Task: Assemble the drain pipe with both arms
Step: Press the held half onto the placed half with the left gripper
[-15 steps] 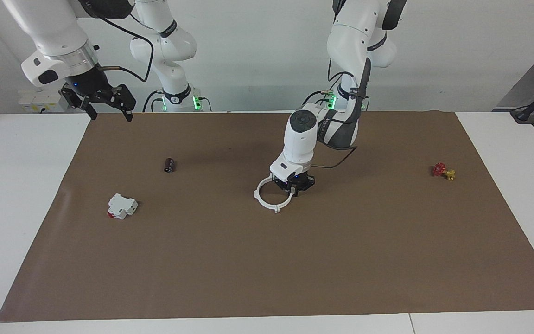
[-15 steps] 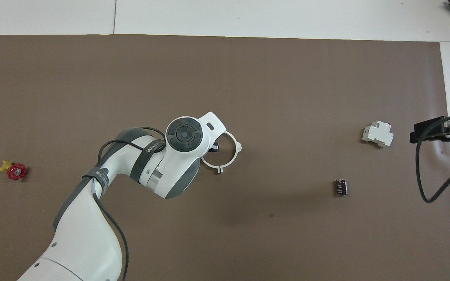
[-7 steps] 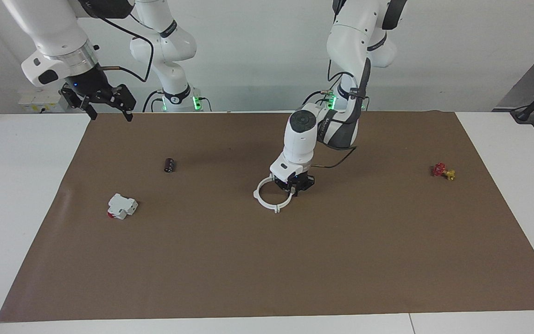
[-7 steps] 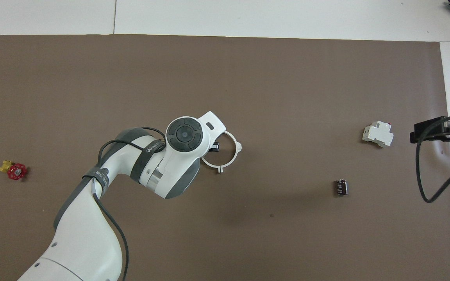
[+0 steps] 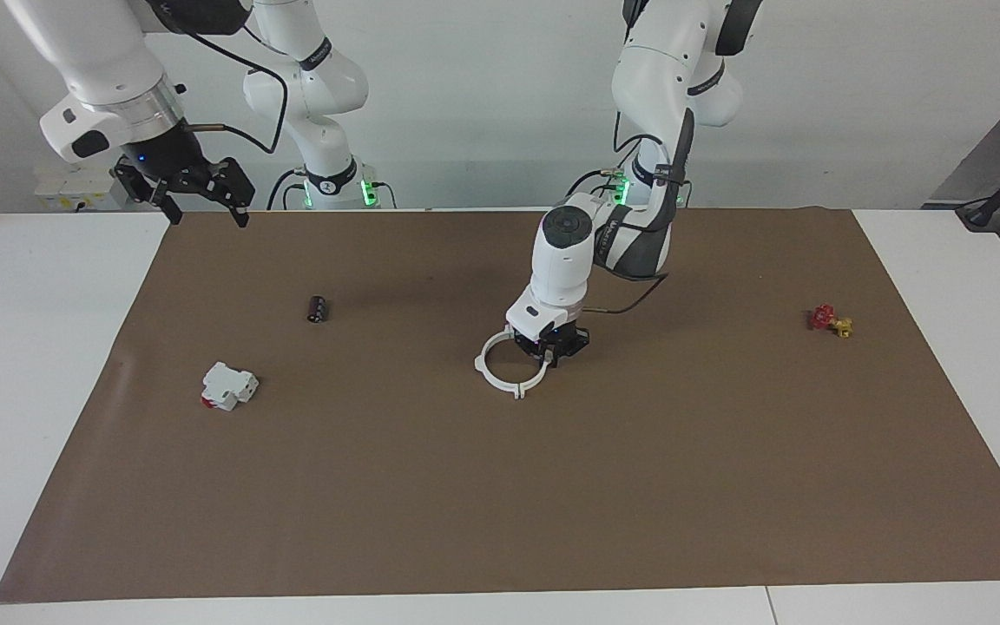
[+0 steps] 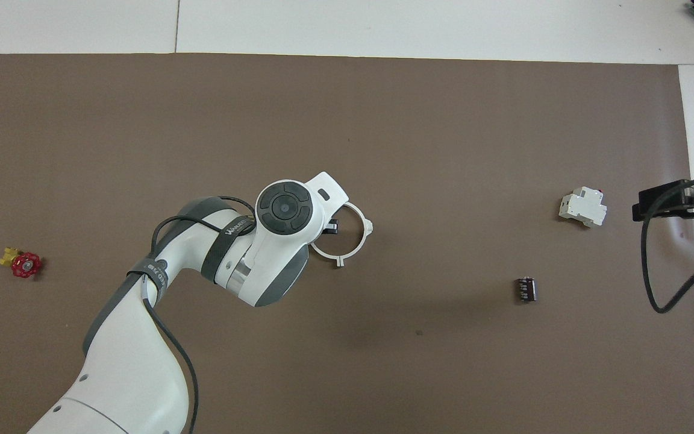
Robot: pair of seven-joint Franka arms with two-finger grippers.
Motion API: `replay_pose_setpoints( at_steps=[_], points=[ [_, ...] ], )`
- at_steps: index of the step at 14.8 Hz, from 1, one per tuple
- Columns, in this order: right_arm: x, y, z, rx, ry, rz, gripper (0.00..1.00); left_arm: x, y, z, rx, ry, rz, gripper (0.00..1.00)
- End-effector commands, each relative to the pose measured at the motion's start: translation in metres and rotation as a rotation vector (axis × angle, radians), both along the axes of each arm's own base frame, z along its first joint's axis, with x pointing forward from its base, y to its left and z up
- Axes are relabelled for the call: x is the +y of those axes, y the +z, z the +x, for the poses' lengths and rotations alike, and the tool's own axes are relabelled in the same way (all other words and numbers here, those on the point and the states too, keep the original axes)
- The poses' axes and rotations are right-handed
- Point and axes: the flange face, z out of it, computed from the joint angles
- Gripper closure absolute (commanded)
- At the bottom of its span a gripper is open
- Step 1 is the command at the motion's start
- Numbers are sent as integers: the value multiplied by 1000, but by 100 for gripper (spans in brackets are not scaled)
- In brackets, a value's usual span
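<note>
The drain pipe (image 5: 500,376) is one closed white ring with small end tabs, low over the middle of the brown mat (image 5: 500,486); it also shows in the overhead view (image 6: 356,241). My left gripper (image 5: 552,349) reaches down onto the ring's edge on the side toward the left arm and is shut on it. In the overhead view one black fingertip (image 6: 332,227) shows inside the ring; the rest is hidden under the wrist. My right gripper (image 5: 205,201) waits, raised, open and empty, over the mat's corner at the right arm's end (image 6: 681,204).
A boxy white block with a red part (image 5: 228,385) (image 6: 582,207) and a small dark cylinder (image 5: 318,308) (image 6: 526,289) lie toward the right arm's end. A small red-and-yellow valve (image 5: 830,320) (image 6: 20,263) lies toward the left arm's end.
</note>
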Motion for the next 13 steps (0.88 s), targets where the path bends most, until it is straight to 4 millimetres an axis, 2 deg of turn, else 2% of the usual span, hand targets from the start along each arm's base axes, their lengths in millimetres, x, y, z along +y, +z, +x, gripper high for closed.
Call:
replay_pose_setpoints(
  at_steps=[1, 10, 11, 12, 13],
  points=[
    [0, 2, -6, 2, 0, 23, 0, 3, 5, -8, -31, 7, 0, 100],
    [0, 2, -6, 2, 0, 23, 0, 3, 6, -5, -42, 6, -8, 100],
    [1, 2, -6, 2, 2, 23, 0, 3, 6, -3, -53, 6, -17, 88],
    [0, 2, -6, 2, 0, 23, 0, 3, 6, -2, -61, 7, -24, 68],
    [0, 2, -6, 2, -1, 23, 0, 2, 6, -1, -65, 4, -26, 63]
  ],
)
